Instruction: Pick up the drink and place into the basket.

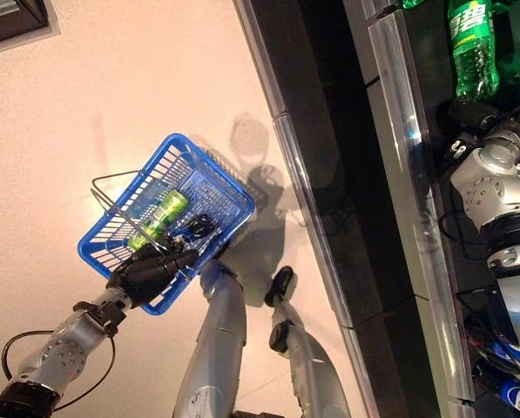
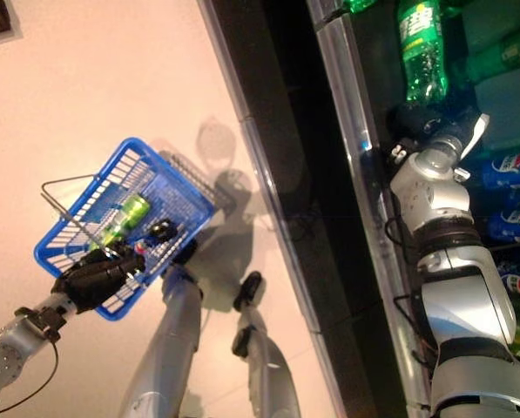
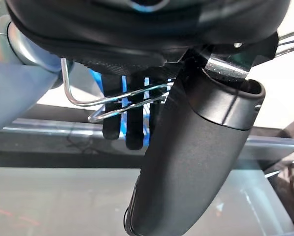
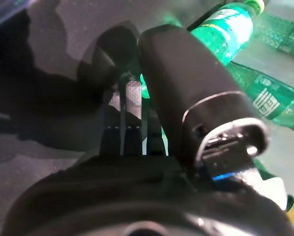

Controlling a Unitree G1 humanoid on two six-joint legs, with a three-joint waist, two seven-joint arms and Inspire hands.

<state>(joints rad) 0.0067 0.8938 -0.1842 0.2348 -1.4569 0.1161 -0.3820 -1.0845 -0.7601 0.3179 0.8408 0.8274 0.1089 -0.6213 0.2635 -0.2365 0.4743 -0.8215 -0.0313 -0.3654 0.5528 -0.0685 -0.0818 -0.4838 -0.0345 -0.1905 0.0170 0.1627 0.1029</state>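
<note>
The blue basket (image 1: pixel 233 193) hangs over the pale floor at the left, and a green drink (image 1: pixel 159 216) lies inside it. My left hand (image 1: pixel 151 270) is shut on its thin wire handles (image 3: pixel 117 98). My right hand (image 1: pixel 470 113) reaches into the dark shelf at the upper right, at the bottom end of a green bottle (image 1: pixel 473 48) lying there. In the right wrist view its fingers (image 4: pixel 132 98) are straight and its thumb (image 4: pixel 186 83) lies alongside that bottle (image 4: pixel 225 29). The hand is partly closed.
A shiny rail (image 1: pixel 408 157) runs along the shelf's front edge, with a dark cabinet base (image 1: pixel 329 131) beside it. More green bottles (image 4: pixel 275 98) lie next to the reached one. Blue drinks (image 2: pixel 512 165) lie further along the shelf by my right arm.
</note>
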